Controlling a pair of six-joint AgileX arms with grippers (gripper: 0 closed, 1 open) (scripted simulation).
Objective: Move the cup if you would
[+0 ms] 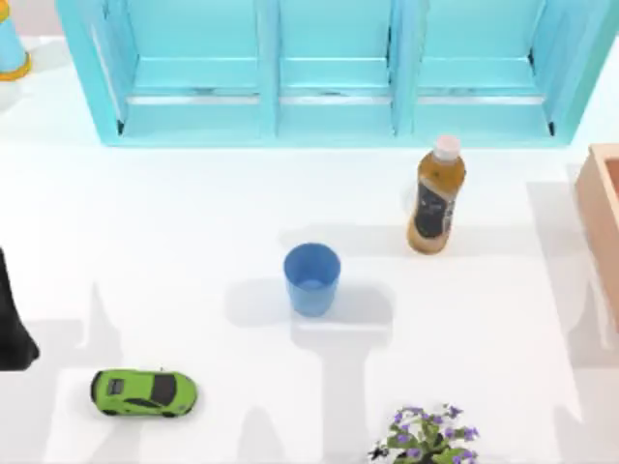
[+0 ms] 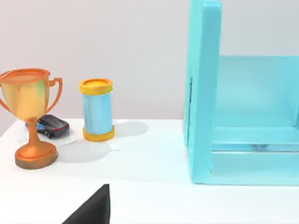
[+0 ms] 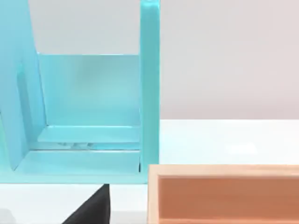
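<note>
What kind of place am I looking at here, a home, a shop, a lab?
Most likely a rendered test tabletop, not a real room. A plain white table holds unrelated props: a small blue plastic cup, a white-capped amber bottle, a green toy car and an open turquoise shelf unit at the back.

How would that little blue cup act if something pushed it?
The cup looks empty and thin-walled, so probably light and quick to slide on the smooth table. It tapers toward its base, so a high push might tip it, and then it could roll.
</note>
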